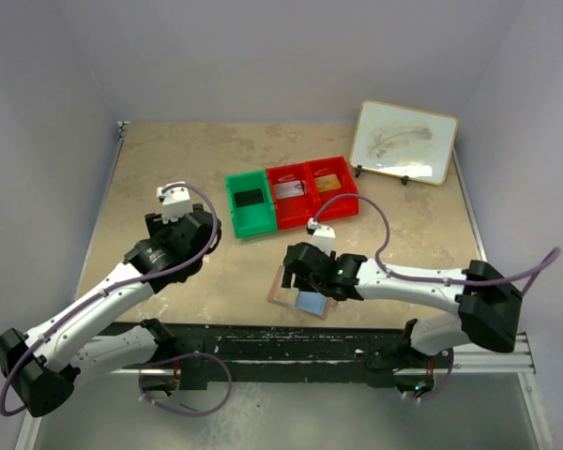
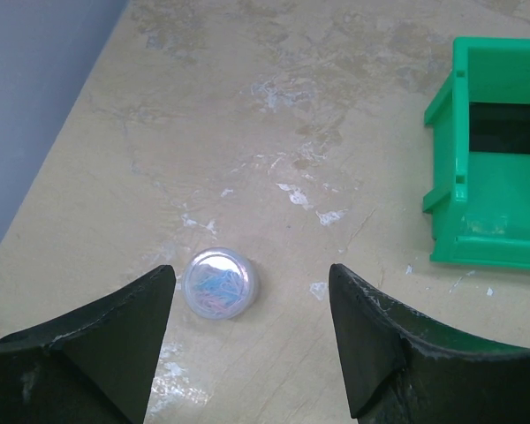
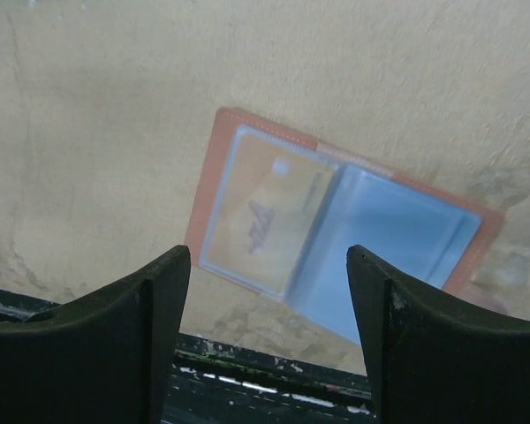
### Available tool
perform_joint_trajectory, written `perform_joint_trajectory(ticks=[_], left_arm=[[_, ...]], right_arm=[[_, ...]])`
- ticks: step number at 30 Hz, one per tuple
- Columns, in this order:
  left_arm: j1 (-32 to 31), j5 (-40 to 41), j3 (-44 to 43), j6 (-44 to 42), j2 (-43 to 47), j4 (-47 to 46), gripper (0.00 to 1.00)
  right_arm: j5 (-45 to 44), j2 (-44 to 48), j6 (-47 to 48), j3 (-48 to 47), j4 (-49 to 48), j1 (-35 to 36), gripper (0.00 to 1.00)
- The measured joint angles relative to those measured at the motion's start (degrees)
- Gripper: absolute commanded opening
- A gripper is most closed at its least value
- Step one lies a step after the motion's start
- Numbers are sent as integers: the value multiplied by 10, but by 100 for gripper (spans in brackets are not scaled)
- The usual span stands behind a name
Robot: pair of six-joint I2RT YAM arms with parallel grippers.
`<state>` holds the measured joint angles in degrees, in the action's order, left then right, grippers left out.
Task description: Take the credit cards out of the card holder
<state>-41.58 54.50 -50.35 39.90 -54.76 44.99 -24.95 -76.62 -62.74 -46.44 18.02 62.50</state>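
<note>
Right pincer (image 1: 294,272) hides card holder (image 1: 311,303) — partly.

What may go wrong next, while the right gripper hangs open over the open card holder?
1. The card holder lies close to the near edge of the table; a push from the right gripper may slide it off.
2. The yellow card sits flat under a clear sleeve, so the gripper may catch the sleeve or lift the whole holder. The left gripper is far away, over a small round container, and pins nothing down.
</note>
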Motion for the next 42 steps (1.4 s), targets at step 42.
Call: perform_joint_trajectory(ticks=[42], left_arm=[[0,9,0,1,-6,6,68]], right_arm=[[6,-217,-132,-121,81,27,65]])
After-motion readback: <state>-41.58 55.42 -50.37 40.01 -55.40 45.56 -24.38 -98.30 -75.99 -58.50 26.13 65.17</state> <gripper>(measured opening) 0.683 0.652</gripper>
